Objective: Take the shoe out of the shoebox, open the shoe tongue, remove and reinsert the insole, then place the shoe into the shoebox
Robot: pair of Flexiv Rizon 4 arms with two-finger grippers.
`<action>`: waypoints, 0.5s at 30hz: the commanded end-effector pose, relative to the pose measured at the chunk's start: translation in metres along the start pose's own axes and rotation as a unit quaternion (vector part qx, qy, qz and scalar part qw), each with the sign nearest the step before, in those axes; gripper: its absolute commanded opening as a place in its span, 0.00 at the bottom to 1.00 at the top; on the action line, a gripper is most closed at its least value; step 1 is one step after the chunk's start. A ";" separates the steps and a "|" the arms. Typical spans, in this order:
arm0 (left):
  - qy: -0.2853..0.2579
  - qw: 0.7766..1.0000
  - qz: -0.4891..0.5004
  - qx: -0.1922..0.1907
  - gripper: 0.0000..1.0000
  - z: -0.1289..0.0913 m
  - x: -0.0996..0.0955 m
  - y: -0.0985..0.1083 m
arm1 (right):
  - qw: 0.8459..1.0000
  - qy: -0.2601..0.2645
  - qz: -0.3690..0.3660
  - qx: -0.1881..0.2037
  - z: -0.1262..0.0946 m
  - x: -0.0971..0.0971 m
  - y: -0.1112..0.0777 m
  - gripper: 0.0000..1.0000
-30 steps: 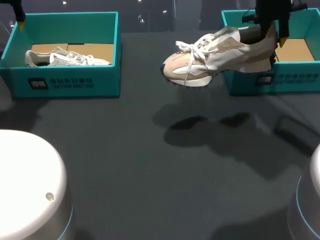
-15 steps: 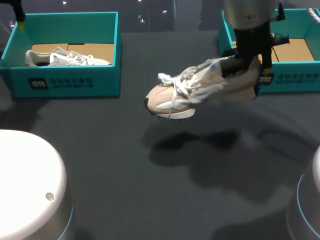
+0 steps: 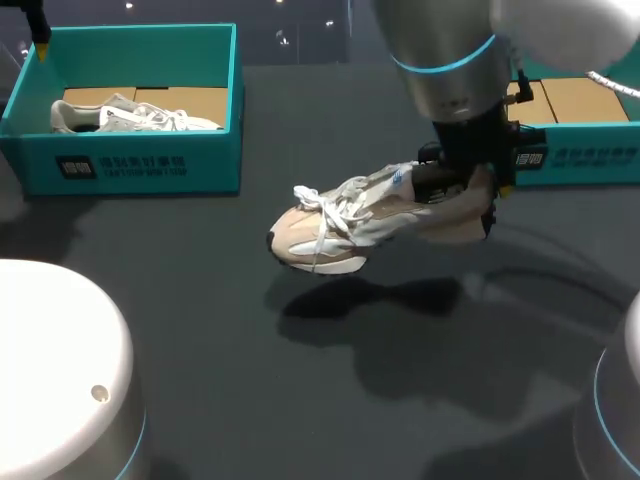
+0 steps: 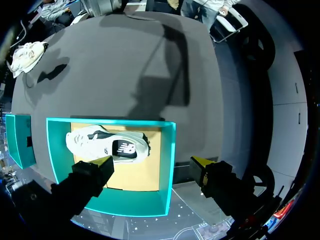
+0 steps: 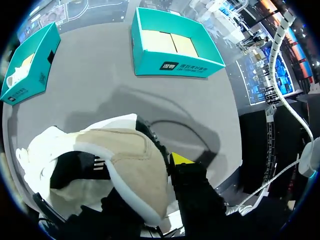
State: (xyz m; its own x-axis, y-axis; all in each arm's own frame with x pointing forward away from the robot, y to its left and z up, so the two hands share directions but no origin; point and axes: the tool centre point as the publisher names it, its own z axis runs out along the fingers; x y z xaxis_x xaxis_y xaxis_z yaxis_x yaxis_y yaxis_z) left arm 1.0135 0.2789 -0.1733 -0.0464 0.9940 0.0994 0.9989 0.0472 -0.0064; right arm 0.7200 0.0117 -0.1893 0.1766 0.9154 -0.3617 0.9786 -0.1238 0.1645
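Note:
A beige shoe with white laces [image 3: 350, 215] hangs above the middle of the table, toe to the left. My right gripper [image 3: 470, 188] is shut on its heel collar. In the right wrist view the shoe's heel [image 5: 125, 160] fills the space at my right gripper [image 5: 150, 172]; one yellow fingertip [image 5: 180, 159] presses the outside and the other finger is hidden inside the shoe. The right teal shoebox [image 3: 590, 150] holds only cardboard. My left gripper [image 4: 150, 165] stands open, high above the left teal shoebox [image 4: 167, 150], which holds a white-grey shoe [image 4: 107, 145].
The left shoebox [image 3: 130, 165] with its shoe [image 3: 130, 115] sits at the back left, with my left gripper [image 3: 38, 30] over its far corner. White robot bases [image 3: 60, 370] stand at both front corners. Dark tabletop [image 3: 300, 380] lies under the hanging shoe.
My right arm has carried the shoe away from the right shoebox, leftward, lower and nearer the front of the table. The left arm has not moved.

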 end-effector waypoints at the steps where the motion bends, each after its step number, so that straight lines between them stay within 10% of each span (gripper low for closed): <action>1: 0.001 1.000 0.001 0.000 1.00 -0.001 0.000 0.000 | 1.000 0.001 0.000 0.000 -0.001 0.000 0.001 0.00; 15: 0.001 1.000 0.001 0.000 1.00 -0.001 0.000 0.000 | 0.999 0.016 0.001 0.051 0.056 0.059 -0.033 0.00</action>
State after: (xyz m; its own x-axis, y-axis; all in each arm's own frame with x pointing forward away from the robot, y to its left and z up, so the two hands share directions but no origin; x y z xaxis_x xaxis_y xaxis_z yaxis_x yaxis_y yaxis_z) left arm 1.0135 0.2788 -0.1733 -0.0463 0.9940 0.0995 0.9989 0.0471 -0.0064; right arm 0.6997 0.0404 -0.2492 0.1788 0.9274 -0.3286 0.9836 -0.1603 0.0829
